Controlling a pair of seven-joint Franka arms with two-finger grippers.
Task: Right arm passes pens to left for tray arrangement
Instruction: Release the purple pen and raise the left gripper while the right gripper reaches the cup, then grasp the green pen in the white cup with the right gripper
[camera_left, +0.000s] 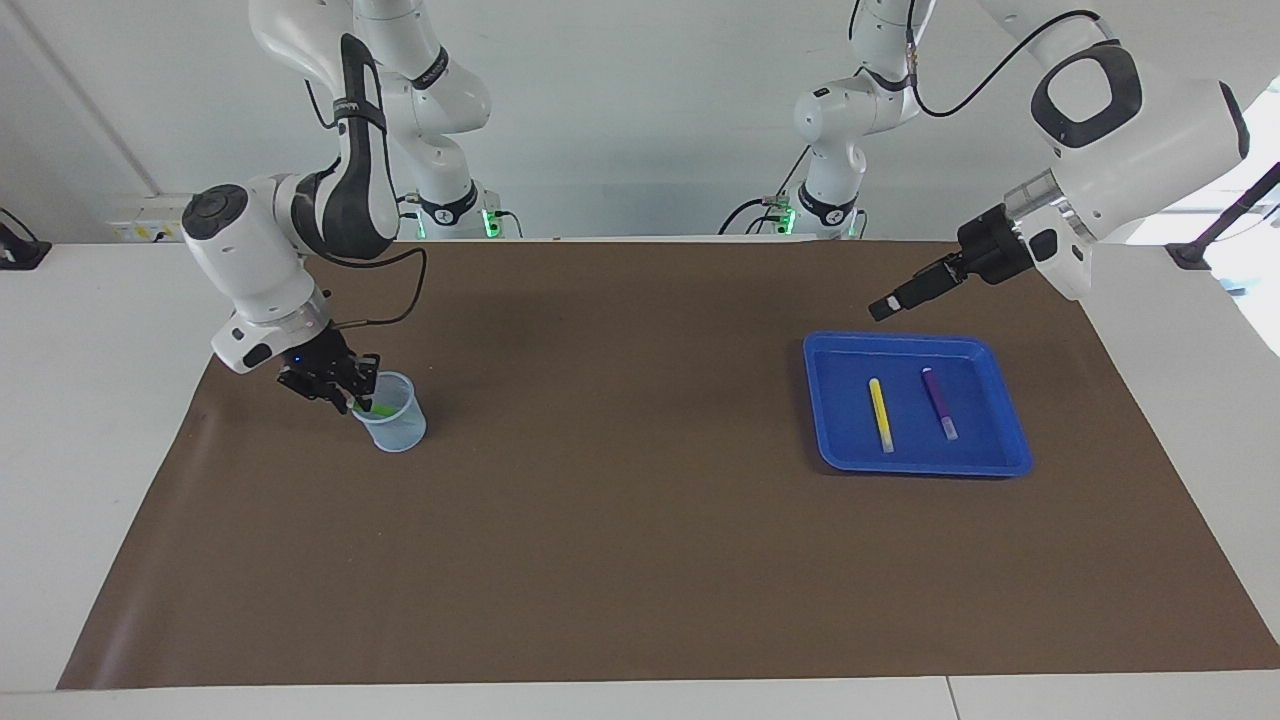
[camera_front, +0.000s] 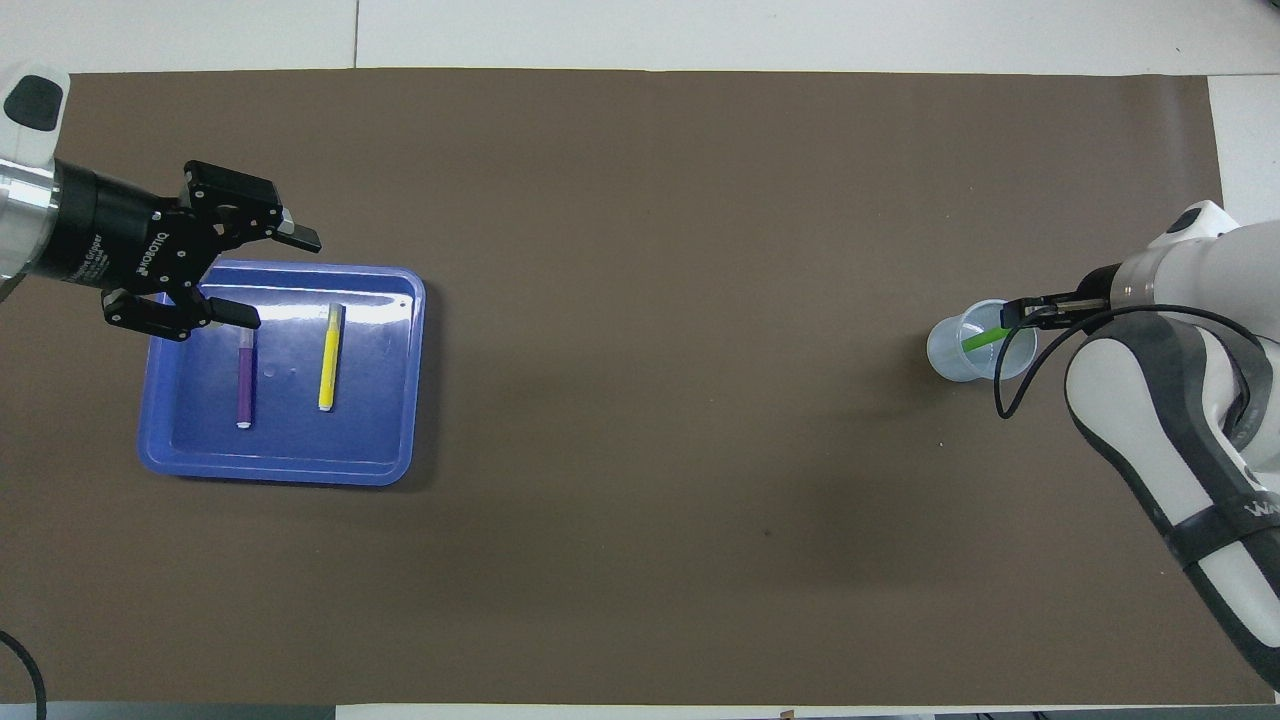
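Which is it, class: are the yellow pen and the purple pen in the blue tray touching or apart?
Apart. The overhead view shows bare tray floor between the yellow pen and purple pen; the facing view agrees.

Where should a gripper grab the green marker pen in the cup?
Probably the upper part of the slim green marker pen, which leans out over the rim of the small pale blue cup, coming from above: its lower end sits inside. The right gripper is there now.
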